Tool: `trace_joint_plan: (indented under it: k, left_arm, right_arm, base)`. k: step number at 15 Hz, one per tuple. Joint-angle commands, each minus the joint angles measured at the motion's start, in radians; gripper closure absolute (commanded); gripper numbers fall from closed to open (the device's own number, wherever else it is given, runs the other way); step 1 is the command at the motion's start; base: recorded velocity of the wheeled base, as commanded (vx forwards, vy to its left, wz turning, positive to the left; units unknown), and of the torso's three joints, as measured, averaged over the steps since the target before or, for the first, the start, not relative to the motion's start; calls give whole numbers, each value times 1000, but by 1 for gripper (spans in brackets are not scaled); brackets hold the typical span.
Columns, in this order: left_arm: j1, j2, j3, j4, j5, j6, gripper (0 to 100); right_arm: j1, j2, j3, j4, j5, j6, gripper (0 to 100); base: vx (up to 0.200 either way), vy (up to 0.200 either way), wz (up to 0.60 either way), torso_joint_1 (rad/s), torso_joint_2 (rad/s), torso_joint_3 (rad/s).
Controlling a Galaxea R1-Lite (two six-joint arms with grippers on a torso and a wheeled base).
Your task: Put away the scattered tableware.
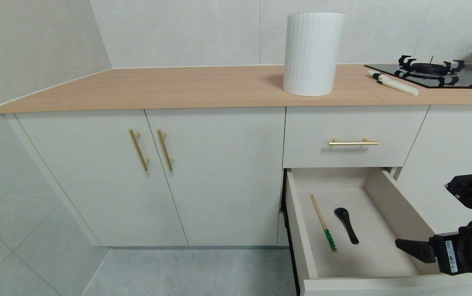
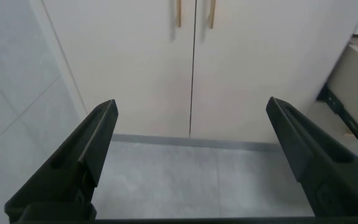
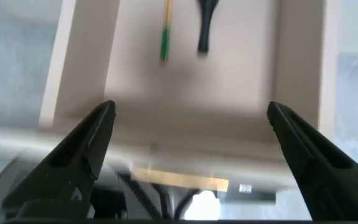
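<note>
The lower drawer [image 1: 295,213] stands pulled out. Inside it lie a pair of wooden chopsticks with green ends [image 1: 323,223] and a black spoon [image 1: 346,225], side by side and apart. My right gripper [image 1: 424,216] is open and holds nothing, at the drawer's front right corner. In the right wrist view the gripper [image 3: 190,115] hangs over the drawer's front panel [image 3: 166,143], with the chopsticks [image 3: 164,31] and spoon [image 3: 205,25] beyond it. My left gripper [image 2: 191,107] is open and holds nothing, low before the cabinet doors [image 2: 135,68]. A white knife [image 1: 394,83] lies on the countertop.
A tall white ribbed container [image 1: 311,53] stands on the wooden countertop [image 1: 178,88]. A black gas hob [image 1: 433,72] is at the right end. The upper drawer [image 1: 353,137] is closed, with a gold handle. Grey floor tiles [image 2: 166,180] lie below the left gripper.
</note>
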Motion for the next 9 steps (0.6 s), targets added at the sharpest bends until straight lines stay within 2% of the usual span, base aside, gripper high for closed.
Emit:
trace_joint_plan:
  k: [1,4,6,8,9]
  left_arm:
    - [-1,0,0,0,0,0,0]
    - [-1,0,0,0,-1,1,0]
    - [-1,0,0,0,-1,1,0]
    - [-1,0,0,0,-1,1,0]
    - [-1,2,0,0,0,1,0]
  right_arm:
    - [12,-3,-1,10,0,0,0]
    - [34,5,-25,100,9,3,0]
    - [34,22,-96,277,38,14,0]
    - [34,49,-173,461,118,31,0]
    - [35,77,-187,490,140,34,0]
  base:
    - [0,0,0,0,0,0]
    - [0,0,0,0,0,0]
    - [0,0,0,0,0,0]
    - [0,0,0,0,0,0]
    - [0,0,0,0,0,0]
